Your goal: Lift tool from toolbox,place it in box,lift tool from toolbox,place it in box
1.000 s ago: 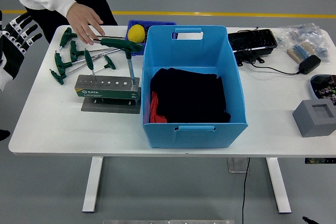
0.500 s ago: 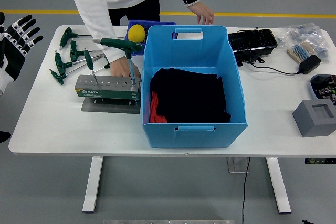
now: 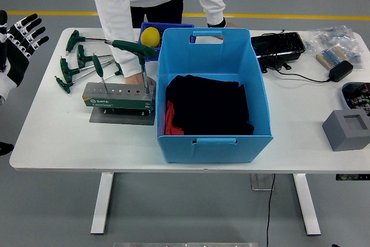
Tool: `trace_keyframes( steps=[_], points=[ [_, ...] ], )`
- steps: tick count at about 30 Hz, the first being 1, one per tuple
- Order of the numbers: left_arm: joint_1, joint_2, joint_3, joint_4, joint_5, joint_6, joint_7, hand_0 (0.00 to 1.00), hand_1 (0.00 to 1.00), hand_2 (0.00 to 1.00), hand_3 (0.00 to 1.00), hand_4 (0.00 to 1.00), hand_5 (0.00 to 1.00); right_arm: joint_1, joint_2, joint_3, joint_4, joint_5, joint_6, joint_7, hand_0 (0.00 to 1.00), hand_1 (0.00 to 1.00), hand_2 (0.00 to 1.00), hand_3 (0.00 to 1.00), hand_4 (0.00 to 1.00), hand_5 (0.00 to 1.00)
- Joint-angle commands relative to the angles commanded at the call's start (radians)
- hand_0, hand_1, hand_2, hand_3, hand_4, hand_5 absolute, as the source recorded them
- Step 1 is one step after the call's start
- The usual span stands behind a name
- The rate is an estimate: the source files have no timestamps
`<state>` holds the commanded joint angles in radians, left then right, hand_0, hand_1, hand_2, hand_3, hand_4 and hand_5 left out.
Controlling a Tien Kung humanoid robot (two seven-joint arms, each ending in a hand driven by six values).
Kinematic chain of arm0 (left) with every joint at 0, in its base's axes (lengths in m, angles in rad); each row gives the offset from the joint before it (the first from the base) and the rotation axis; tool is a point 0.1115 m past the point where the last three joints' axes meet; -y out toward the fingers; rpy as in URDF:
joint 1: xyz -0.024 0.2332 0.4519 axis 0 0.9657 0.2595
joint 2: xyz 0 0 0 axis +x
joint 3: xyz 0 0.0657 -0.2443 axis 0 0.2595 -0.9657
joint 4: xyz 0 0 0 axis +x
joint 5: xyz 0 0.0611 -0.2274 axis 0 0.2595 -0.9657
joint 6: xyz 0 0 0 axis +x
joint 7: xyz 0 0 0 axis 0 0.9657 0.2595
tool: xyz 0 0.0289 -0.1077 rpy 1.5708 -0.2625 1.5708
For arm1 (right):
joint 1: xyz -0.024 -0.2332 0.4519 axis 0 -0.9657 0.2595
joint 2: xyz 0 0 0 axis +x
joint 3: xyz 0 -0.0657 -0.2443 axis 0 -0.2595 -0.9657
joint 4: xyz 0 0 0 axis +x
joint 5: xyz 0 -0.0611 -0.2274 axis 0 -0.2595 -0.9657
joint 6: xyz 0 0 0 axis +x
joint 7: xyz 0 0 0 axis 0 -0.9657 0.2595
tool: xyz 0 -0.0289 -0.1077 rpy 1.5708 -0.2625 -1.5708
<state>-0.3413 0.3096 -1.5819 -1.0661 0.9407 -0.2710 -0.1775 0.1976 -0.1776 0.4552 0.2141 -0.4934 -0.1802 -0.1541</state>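
Fingers (image 3: 32, 27) of the left hand (image 3: 17, 47) spread wide, holding nothing, off the table's (image 3: 69, 143) left edge; the toolbox (image 3: 118, 96) holds two upright T-handle tools (image 3: 134, 50); loose ones (image 3: 75, 65) lie behind it; a person's hand (image 3: 136, 78) rests beside it; the blue box (image 3: 214, 93) holds dark cloth (image 3: 208, 105).

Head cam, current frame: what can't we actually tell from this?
- Right hand: outside the head view, state unknown.
- Left hand: fingers spread, arm cut off by the left edge.
- Person's hand behind the tool stand: mostly hidden by stand and T-handle wrench; contact unclear.
- Blue box: dark cloth covers whatever lies beneath.
- Person's other hand: hidden behind the box's far rim.
- Stand label: too small to read fully.
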Motion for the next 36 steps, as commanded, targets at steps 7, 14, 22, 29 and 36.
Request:
trace_keyframes(
  steps=[7, 14, 22, 29, 36],
  points=[
    [-0.049, 0.018, 0.025, -0.051, 0.188, 0.051, -0.014, 0.851, 0.905, 0.916, 0.829, 0.998, 0.998, 0.002, -0.002, -0.006, 0.0, 0.012, -0.002, 0.005, 0.646, 0.628, 0.708, 0.547, 0.783, 0.653],
    [-0.155, 0.048, 0.14, -0.154, 0.478, 0.098, -0.029, 0.889, 0.942, 0.961, 0.85, 0.998, 0.893, 0.004, -0.003, -0.008, 0.0, 0.018, -0.002, 0.006, 0.644, 0.629, 0.707, 0.548, 0.783, 0.654],
    [-0.337, 0.089, 0.437, -0.088, 0.814, 0.137, 0.101, 0.915, 0.973, 0.998, 0.867, 0.998, 0.823, 0.009, -0.006, -0.005, 0.002, 0.007, 0.004, -0.002, 0.645, 0.632, 0.708, 0.55, 0.785, 0.655],
    [-0.38, 0.042, 0.54, -0.026, 1.072, 0.11, 0.137, 0.913, 0.973, 0.998, 0.864, 0.998, 0.796, 0.012, -0.007, -0.007, 0.002, 0.014, 0.0, -0.001, 0.644, 0.631, 0.707, 0.55, 0.787, 0.657],
    [-0.412, 0.006, 0.596, 0.003, 1.16, 0.102, 0.123, 0.905, 0.928, 0.918, 0.862, 0.998, 0.726, 0.012, -0.007, -0.002, 0.003, 0.009, -0.001, -0.002, 0.645, 0.632, 0.706, 0.55, 0.788, 0.657]
  ],
)
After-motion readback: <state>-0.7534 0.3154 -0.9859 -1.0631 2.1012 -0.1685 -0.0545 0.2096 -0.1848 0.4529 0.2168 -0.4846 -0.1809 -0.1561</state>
